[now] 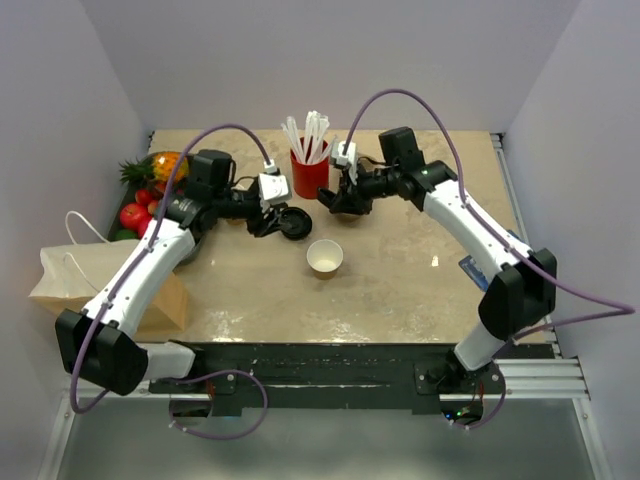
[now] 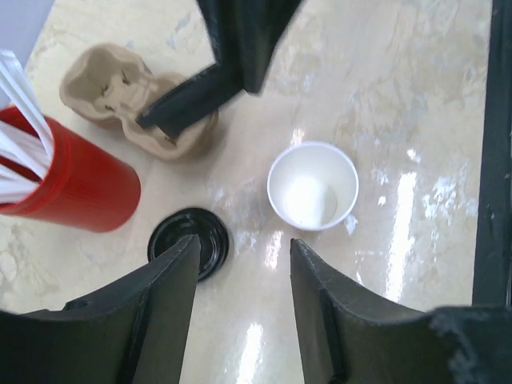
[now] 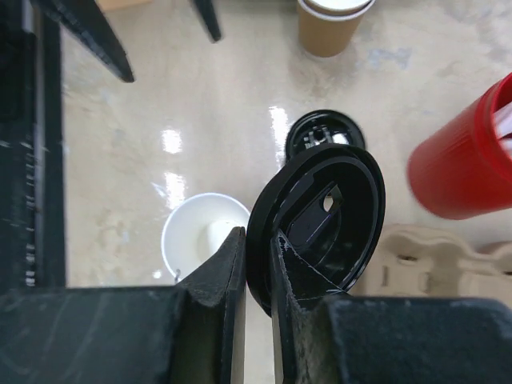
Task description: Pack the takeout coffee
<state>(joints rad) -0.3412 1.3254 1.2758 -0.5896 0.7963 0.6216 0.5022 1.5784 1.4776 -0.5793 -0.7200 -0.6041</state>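
Note:
The takeout coffee cup is partly in view. My right gripper [image 3: 258, 236] [image 1: 345, 203] is shut on the rim of a black plastic lid [image 3: 320, 212], holding it tilted above the table next to the red straw cup [image 1: 310, 172]. My left gripper [image 2: 244, 248] [image 1: 272, 222] hangs open over bare table with nothing between its fingers. A second black lid [image 2: 190, 242] [image 1: 294, 225] lies flat beside the left finger. A lidless tan cup with a white inside [image 1: 325, 258] [image 2: 313, 186] stands upright just ahead of the jaws.
A tan pulp cup carrier [image 2: 132, 100] [image 3: 448, 256] lies by the red cup [image 2: 68, 176]. Another tan cup [image 3: 328, 28] shows at the top edge of the right wrist view. A brown paper bag [image 1: 100, 285] and fruit [image 1: 140, 205] sit at the left.

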